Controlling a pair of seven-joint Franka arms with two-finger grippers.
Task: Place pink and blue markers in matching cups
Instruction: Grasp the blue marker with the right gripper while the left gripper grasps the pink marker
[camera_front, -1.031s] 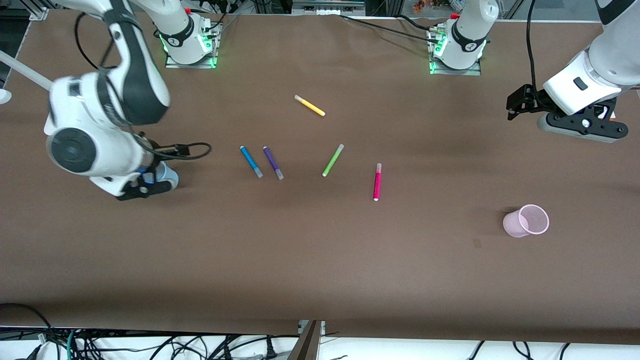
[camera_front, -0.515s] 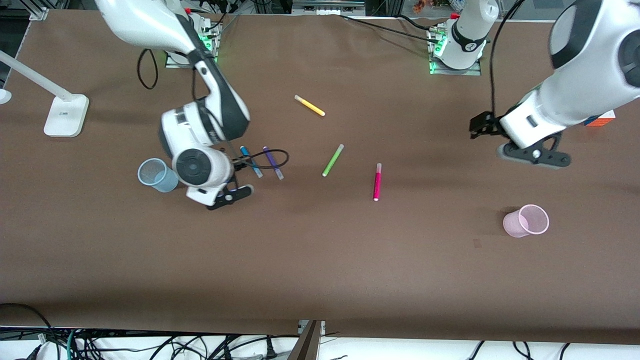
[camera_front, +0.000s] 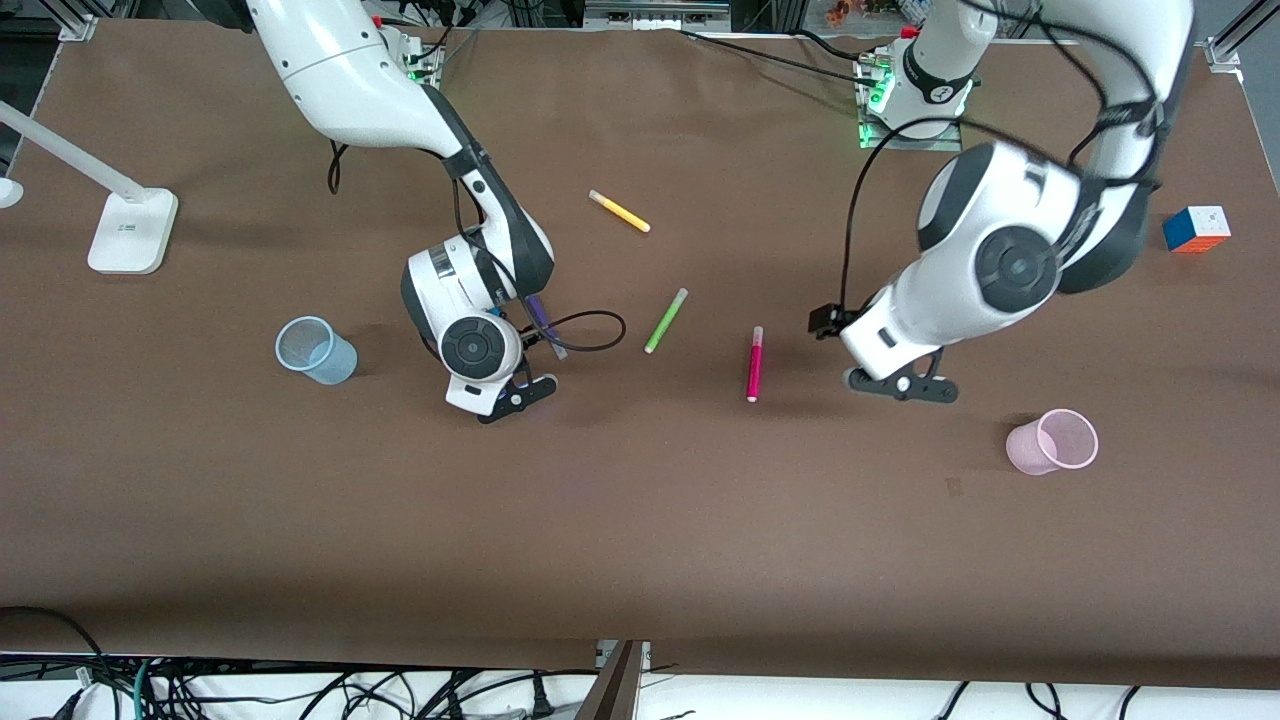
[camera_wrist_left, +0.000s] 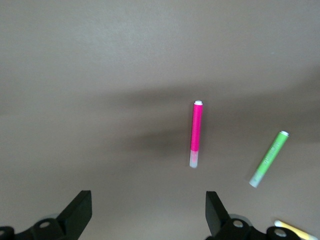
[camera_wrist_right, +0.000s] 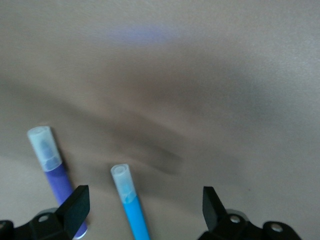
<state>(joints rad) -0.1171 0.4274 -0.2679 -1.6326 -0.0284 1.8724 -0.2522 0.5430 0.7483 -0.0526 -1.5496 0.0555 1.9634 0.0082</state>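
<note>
The blue marker (camera_wrist_right: 131, 202) lies on the table between my right gripper's open fingers; my right gripper (camera_wrist_right: 142, 212) hangs just over it. In the front view the right gripper (camera_front: 512, 392) hides this marker. The pink marker (camera_front: 754, 363) lies mid-table and also shows in the left wrist view (camera_wrist_left: 196, 132). My left gripper (camera_front: 900, 387) is open and empty, high over the table beside the pink marker, toward the left arm's end; it also shows in the left wrist view (camera_wrist_left: 147, 216). The pale blue cup (camera_front: 315, 350) stands at the right arm's end. The pale pink cup (camera_front: 1055, 441) stands at the left arm's end.
A purple pen (camera_wrist_right: 52, 167) lies right beside the blue marker. A lime-green pen (camera_front: 666, 320) and a yellow pen (camera_front: 619, 211) lie mid-table. A colour cube (camera_front: 1196, 228) sits at the left arm's end, a white lamp base (camera_front: 130, 230) at the right arm's end.
My right gripper has moved from near the blue cup to over the blue marker. My left gripper has swung in from the table's end to beside the pink marker.
</note>
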